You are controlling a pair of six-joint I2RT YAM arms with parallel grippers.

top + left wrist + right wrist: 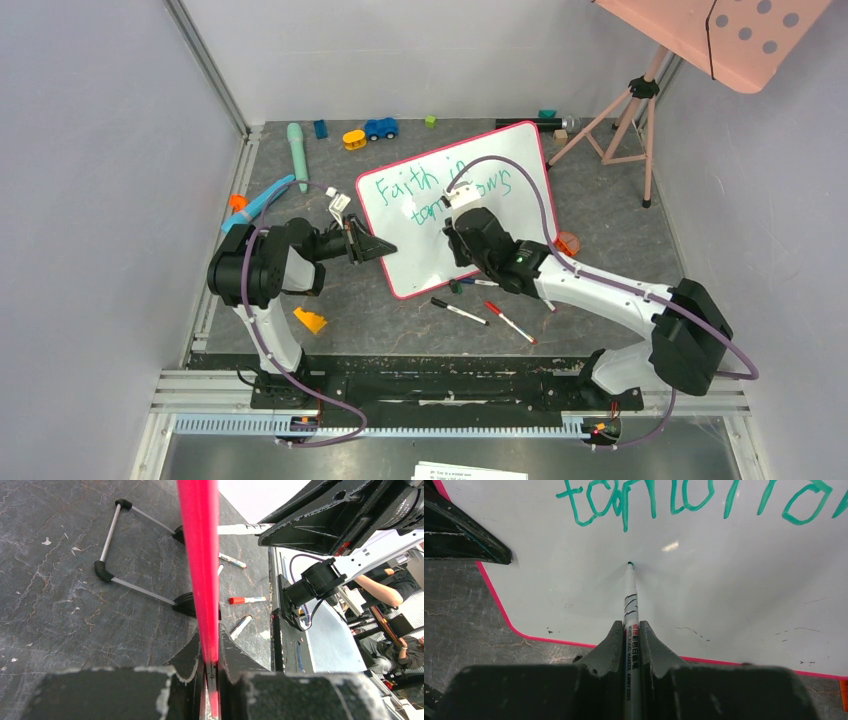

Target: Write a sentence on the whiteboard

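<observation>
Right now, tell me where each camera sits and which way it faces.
Top: above and behind the arms, looking down on the table; both arms show, whiteboard between them.
Left wrist: looks along the left gripper, shut on the board's red rim.
Right wrist: looks along the right gripper, shut on a marker touching the board under green writing.
Shared: top and right wrist both show the writing.

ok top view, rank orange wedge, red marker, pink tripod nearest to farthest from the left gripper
1. orange wedge, left of the left gripper, toward the bases
2. red marker, to its right, near side
3. pink tripod, far right corner
</observation>
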